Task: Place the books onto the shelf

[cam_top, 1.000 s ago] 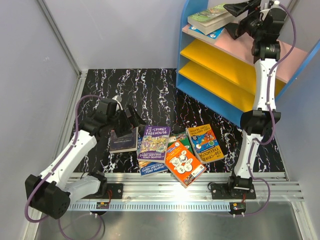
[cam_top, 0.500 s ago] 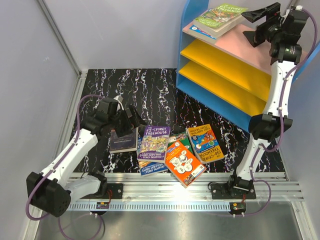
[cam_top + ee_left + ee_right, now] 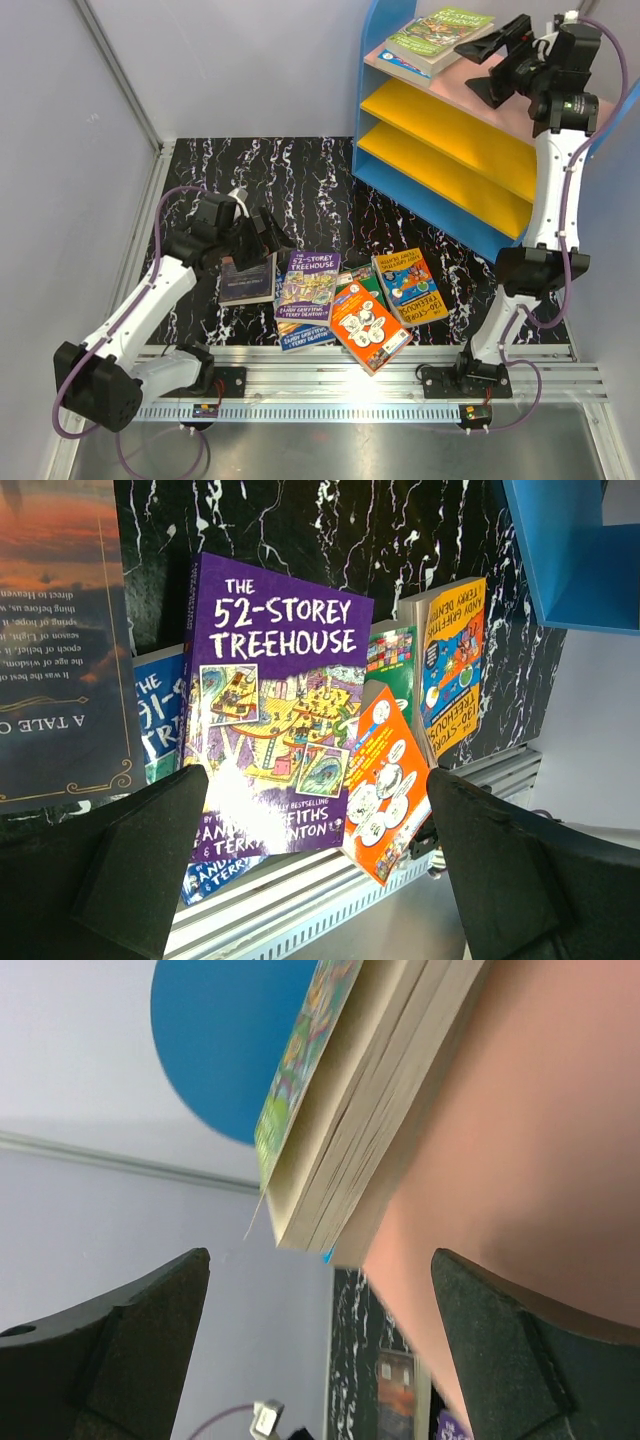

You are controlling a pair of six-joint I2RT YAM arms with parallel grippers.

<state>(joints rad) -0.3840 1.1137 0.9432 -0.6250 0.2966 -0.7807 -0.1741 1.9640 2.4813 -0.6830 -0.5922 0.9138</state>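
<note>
Black marbled table (image 3: 300,170) fills my overhead feed, with the shelf (image 3: 430,122) standing at its far right corner. On the shelf's pink board (image 3: 440,78) I see a stack (image 3: 440,30) of books, green cover on top. My right gripper (image 3: 466,66) hangs just beside that stack, jaws spread wide, gripping nothing. The rest lie on the table near the rail: a dark book (image 3: 248,280), a purple book (image 3: 308,283), an orange book (image 3: 368,322) overlapping its neighbours, and a yellow book (image 3: 410,285). My left gripper (image 3: 266,232) hovers over the dark book, jaws spread as well, empty.
</note>
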